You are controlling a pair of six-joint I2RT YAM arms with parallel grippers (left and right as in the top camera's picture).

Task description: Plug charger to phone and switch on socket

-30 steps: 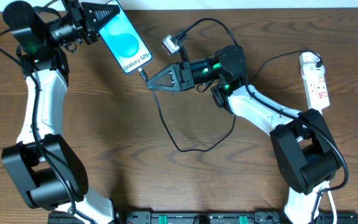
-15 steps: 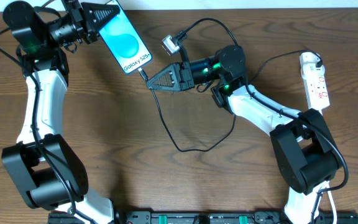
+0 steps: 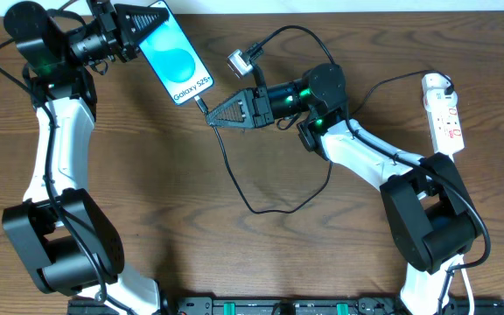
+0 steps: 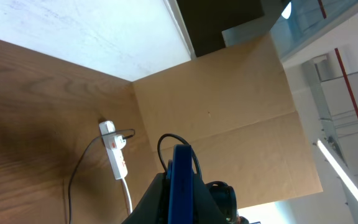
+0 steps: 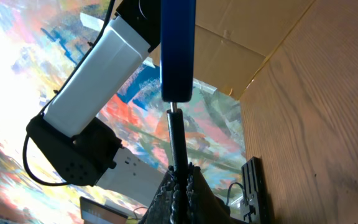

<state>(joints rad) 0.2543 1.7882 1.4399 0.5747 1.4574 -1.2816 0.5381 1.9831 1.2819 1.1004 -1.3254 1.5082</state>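
Observation:
My left gripper [image 3: 151,19] is shut on the top end of the phone [image 3: 177,59], a slim handset with a light-blue screen, held tilted above the table; in the left wrist view it shows edge-on [image 4: 180,183]. My right gripper [image 3: 213,117] is shut on the charger plug [image 3: 203,105], whose silver tip meets the phone's bottom edge [image 5: 177,50]; the plug [image 5: 176,134] runs up from my jaws [image 5: 178,180]. The thin black cable [image 3: 234,179] loops across the table. The white socket strip [image 3: 442,114] lies at the far right, also visible in the left wrist view [image 4: 115,155].
A small silver camera is mounted on the right arm's wrist. The socket's white lead [image 3: 464,284] runs down the right edge. A black rail [image 3: 278,306] lies along the table's front edge.

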